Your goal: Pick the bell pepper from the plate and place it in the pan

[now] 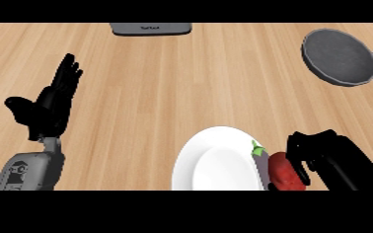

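Observation:
A red bell pepper [284, 172] lies at the right rim of a white plate [207, 163] near the view's lower edge. My right hand [324, 155] is against the pepper's right side with its fingers curled round it. A dark purple eggplant [259, 160] with a green stem lies on the plate just left of the pepper. The grey pan [337, 56] sits at the far right of the wooden counter, well above the plate. At the left, my left hand [50, 101] rests open with its fingers up.
A dark grey flat device [151, 28] lies at the counter's far edge, top centre. Bare wooden counter spreads between the plate and the pan.

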Tool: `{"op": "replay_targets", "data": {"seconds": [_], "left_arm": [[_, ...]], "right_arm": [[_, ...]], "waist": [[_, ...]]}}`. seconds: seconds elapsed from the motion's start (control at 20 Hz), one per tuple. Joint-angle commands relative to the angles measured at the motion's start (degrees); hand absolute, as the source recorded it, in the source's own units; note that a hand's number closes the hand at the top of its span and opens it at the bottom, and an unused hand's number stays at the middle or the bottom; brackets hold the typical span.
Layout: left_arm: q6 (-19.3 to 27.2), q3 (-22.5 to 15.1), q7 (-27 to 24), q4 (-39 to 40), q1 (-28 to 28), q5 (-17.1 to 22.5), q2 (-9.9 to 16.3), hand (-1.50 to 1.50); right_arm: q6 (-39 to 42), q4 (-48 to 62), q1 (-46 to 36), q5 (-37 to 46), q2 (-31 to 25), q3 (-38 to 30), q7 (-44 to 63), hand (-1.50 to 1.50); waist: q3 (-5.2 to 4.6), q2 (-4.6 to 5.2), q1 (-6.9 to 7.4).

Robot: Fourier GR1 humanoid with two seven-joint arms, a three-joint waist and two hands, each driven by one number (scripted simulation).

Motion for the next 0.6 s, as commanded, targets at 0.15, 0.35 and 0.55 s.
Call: {"op": "replay_targets", "data": {"seconds": [0.15, 0.35, 0.55], "left_arm": [[-1.37, 0.81, -0.93, 0.18, 0.12, 1.03, 0.07, 0.0], [-1.57, 0.07, 0.67, -0.28, -0.74, 0.96, -0.26, 0.0], [-0.76, 0.56, 2.04, -0.55, -2.46, 0.23, 0.14, 0.0]], "right_arm": [[1.37, 5.1, 0.61, -21.52, -5.34, -21.94, -9.38, 1.5], [5.77, 12.11, -2.45, -34.09, -0.64, -26.37, -12.24, 1.5], [11.29, 27.64, -7.96, -38.28, -0.36, -32.71, -18.76, 1.5]], "waist": [[0.06, 0.3, 1.0], [0.09, 0.49, 1.7], [0.09, 0.51, 2.18]]}}
